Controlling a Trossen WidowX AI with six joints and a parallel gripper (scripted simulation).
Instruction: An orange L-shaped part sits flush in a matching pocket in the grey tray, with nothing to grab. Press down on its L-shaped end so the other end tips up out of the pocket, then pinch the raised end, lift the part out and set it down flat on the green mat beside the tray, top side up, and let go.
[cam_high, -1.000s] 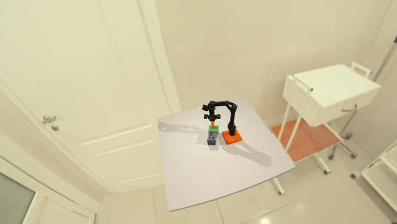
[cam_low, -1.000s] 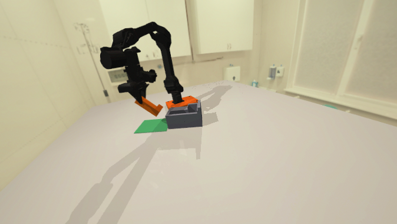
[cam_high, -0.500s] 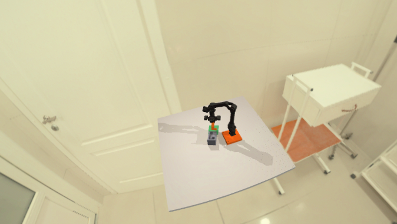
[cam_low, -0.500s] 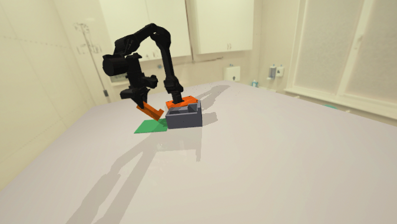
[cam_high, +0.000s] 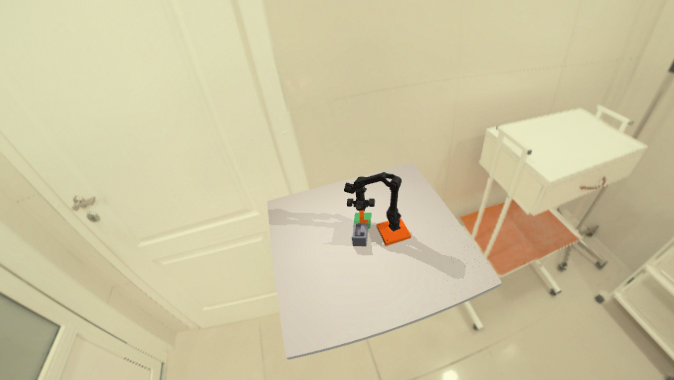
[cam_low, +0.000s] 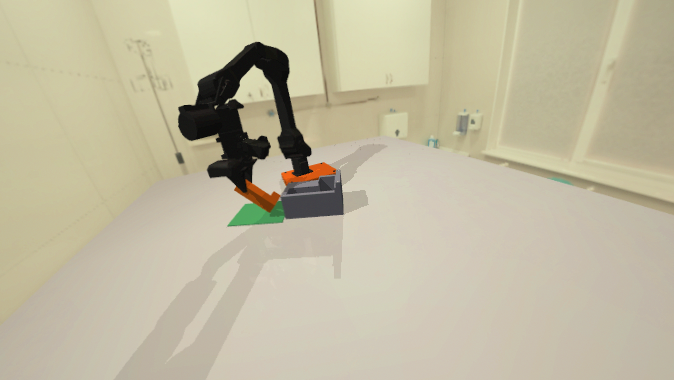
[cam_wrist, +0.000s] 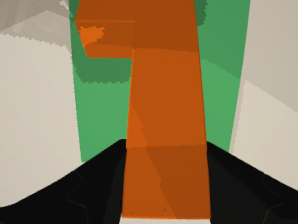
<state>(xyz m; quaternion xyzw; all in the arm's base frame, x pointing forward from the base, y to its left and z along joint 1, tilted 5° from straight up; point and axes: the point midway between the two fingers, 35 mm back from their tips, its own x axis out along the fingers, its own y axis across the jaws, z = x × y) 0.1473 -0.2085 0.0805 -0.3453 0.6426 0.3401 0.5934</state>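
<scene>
Orange L-shaped part (cam_high: 362, 217) (cam_low: 259, 196) (cam_wrist: 166, 100) is hanging tilted from the gripper (cam_high: 361, 210) (cam_low: 244, 188) (cam_wrist: 164, 149), whose fingers are clamping on its straight, plain end, one from each side. That pinched end is sitting higher, while the L-shaped end is slanting down toward the grey tray (cam_high: 359, 241) (cam_low: 313, 205). In the exterior view the lower end is reaching close to the tray's near end wall; whether it is touching the wall or the mat, the pictures are not settling. Below the part, the green mat (cam_high: 367, 216) (cam_low: 250, 215) (cam_wrist: 105, 117) is lying flat on the desk (cam_high: 345, 300) (cam_low: 400, 280) (cam_wrist: 35, 110), right beside the tray, and is catching a dark shadow under the L-shaped end. The tray is standing upright on the desk with its pocket open and the part outside it. Above the mat, the black arm (cam_high: 393, 197) (cam_low: 282, 100) is arching over and pointing its gripper downward. Its foot is standing on an orange base plate (cam_high: 387, 239) (cam_low: 327, 168), near the tray and apart from the mat.
</scene>
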